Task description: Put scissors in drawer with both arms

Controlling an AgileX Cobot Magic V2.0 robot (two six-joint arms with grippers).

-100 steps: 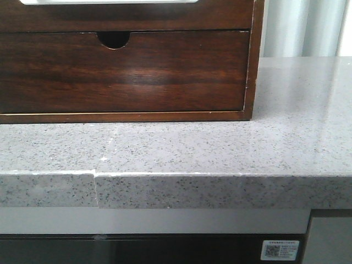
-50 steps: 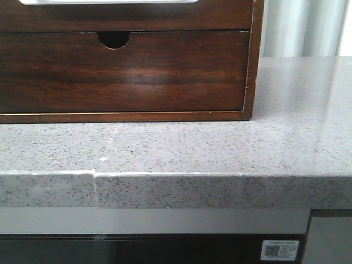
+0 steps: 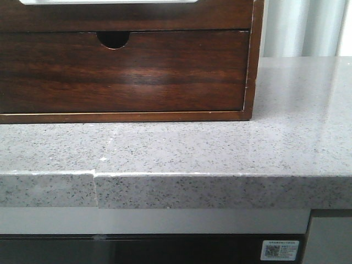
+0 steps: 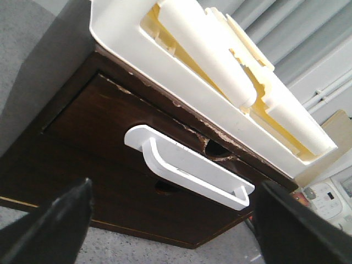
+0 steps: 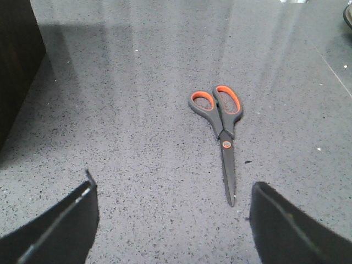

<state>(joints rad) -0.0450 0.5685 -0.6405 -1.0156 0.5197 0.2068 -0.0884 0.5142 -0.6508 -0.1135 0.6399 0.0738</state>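
Note:
The scissors (image 5: 222,127) lie flat on the grey speckled counter, with grey handles lined in orange and the blades shut. Their tip points toward my right gripper (image 5: 173,187), which is open and empty just short of them. The drawer (image 4: 96,124) is the upper dark wooden front with a white handle (image 4: 187,168), under a whitish lining (image 4: 126,33). It looks pushed in. My left gripper (image 4: 175,190) is open and empty in front of that handle, not touching it. In the front view the drawer (image 3: 137,16) shows at the top; neither gripper nor the scissors shows there.
Below sits the like drawer with a half-moon notch (image 3: 113,39). The wooden cabinet stands on a grey speckled counter (image 3: 220,148) with a front edge. Cream-coloured parts (image 4: 209,49) lie in the white lining. The cabinet's dark corner (image 5: 16,60) is beside the right gripper.

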